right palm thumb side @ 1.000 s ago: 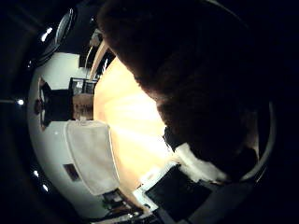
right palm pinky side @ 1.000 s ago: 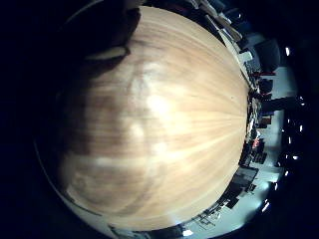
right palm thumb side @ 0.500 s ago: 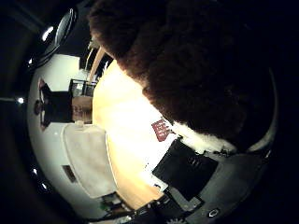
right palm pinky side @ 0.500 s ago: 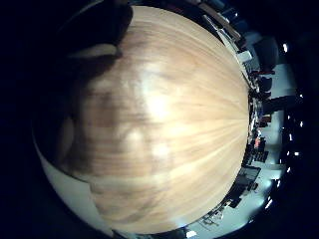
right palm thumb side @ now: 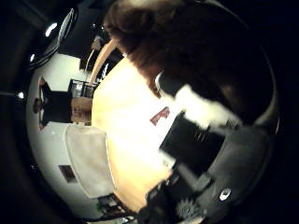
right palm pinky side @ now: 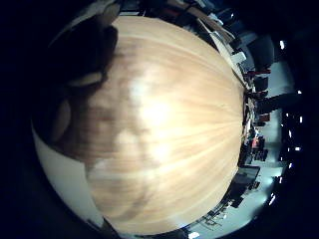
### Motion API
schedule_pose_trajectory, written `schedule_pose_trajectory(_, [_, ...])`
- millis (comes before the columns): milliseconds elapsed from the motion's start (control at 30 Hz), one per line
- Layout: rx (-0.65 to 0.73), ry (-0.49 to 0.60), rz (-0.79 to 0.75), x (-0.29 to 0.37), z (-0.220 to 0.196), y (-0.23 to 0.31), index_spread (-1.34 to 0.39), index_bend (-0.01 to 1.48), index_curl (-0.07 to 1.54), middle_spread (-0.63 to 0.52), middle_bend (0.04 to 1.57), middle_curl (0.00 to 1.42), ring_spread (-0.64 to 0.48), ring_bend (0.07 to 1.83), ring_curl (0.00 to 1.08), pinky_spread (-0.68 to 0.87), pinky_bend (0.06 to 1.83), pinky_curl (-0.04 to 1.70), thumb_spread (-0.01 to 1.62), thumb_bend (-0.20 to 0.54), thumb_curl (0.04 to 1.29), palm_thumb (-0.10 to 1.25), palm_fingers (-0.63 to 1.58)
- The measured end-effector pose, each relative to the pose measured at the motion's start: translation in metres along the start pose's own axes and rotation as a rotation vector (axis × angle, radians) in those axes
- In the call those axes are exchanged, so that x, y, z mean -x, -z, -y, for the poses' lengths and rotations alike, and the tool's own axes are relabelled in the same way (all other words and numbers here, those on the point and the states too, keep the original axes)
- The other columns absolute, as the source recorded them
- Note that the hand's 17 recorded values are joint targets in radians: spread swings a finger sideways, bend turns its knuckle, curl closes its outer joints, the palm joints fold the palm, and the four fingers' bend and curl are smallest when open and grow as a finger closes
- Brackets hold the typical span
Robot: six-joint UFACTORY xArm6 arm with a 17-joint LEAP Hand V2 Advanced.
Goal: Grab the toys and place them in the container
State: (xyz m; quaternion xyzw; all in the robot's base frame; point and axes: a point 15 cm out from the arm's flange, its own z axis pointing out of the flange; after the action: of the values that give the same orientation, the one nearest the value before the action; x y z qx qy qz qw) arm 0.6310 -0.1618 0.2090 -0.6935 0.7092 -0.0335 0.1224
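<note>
Here my hand (right palm thumb side: 205, 158) shows only as black and white parts with a small gear, crowding one side of the thumb-side view. A dark brown furry toy (right palm thumb side: 196, 60) fills much of that same view, so it sits very close to the palm, and the white part of a finger lies right against its fur. I take the fingers to be curled around the toy, though most of the contact is hidden by the fur and the hand's own body. A pale patch shows on the toy where it meets the hand; I cannot tell what part of the toy that is.

Beyond the toy I see the bench (right palm pinky side: 179, 129), a light wood surface with the grain running across it. In the little-finger-side view the bench fills nearly everything, and a dark furry mass at one edge of that view looks like the same toy, with a dim shadow spreading over the wood beside it. A small red object (right palm thumb side: 160, 115) lies on the bench, apart from the toy; it is too small for me to identify.

Past the bench's edge I see a pale floor and dark furniture in the room.
</note>
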Motion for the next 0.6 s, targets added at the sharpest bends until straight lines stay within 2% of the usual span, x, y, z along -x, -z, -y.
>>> schedule_pose_trajectory(600, [-0.001,0.011,0.001,0.007,-0.034,0.069,-0.57,0.44,0.58,-0.41,0.90,0.58,-0.31,1.19,0.48,-0.55,1.12,0.35,0.92,-0.020,0.37,1.02,1.21])
